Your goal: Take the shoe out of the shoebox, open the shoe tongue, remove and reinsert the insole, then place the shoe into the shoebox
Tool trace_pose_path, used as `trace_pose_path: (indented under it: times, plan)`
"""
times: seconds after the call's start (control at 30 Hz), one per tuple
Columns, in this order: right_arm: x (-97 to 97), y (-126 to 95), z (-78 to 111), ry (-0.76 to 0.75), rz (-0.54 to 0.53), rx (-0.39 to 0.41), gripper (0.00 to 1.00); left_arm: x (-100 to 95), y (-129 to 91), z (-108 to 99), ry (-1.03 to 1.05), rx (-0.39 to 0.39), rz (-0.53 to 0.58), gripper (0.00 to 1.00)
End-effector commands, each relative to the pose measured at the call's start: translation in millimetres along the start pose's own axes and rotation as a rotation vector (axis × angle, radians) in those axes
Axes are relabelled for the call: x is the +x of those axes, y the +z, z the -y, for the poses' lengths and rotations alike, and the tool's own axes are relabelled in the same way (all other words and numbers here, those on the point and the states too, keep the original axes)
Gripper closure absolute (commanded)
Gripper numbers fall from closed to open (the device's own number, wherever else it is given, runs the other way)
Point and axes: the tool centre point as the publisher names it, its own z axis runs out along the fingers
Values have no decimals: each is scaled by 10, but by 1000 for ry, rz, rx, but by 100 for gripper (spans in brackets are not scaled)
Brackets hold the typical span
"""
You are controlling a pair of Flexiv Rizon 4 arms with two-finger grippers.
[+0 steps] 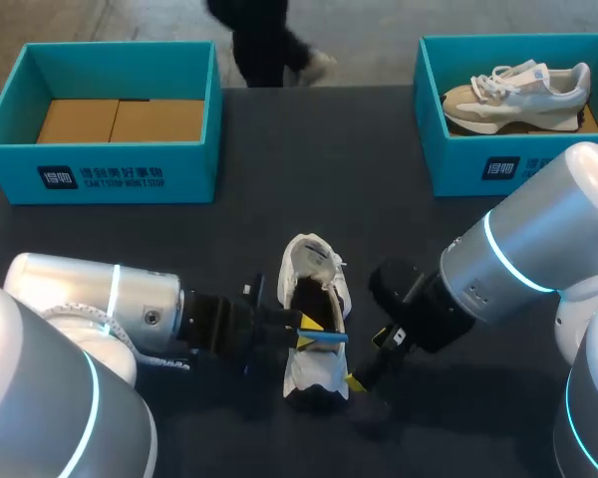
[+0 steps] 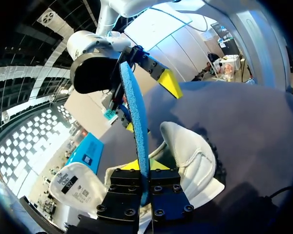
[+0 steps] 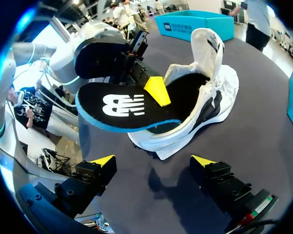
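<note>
Left hand (image 1: 303,334), at nine o'clock of the white sneaker (image 1: 314,274), grips the black blue-edged insole (image 3: 122,109); right hand (image 3: 153,161), at five o'clock, is spread wide, empty.

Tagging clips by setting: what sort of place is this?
Probably a robot lab test bench, not a shop: left arm and right arm flank a dark table, a teal shoebox stands at its far edge, and the left gripper holds the insole of a white shoe.
</note>
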Motion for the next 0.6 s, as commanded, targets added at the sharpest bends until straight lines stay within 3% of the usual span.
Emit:
trace_pose_path:
  times: [0.03,0.2,0.27,0.33,0.6]
  plan:
    - [12,3,12,1,2,-3,0,-2,43,-63,-2,-1,-2,100]
    - [12,3,12,1,2,-3,0,11,23,-35,-16,18,4,100]
    - [12,3,12,1,2,-3,0,13,18,7,-13,25,5,79]
    - [12,3,12,1,2,-3,0,10,16,45,-12,40,10,71]
    - [12,3,12,1,2,-3,0,-36,26,211,9,96,27,73]
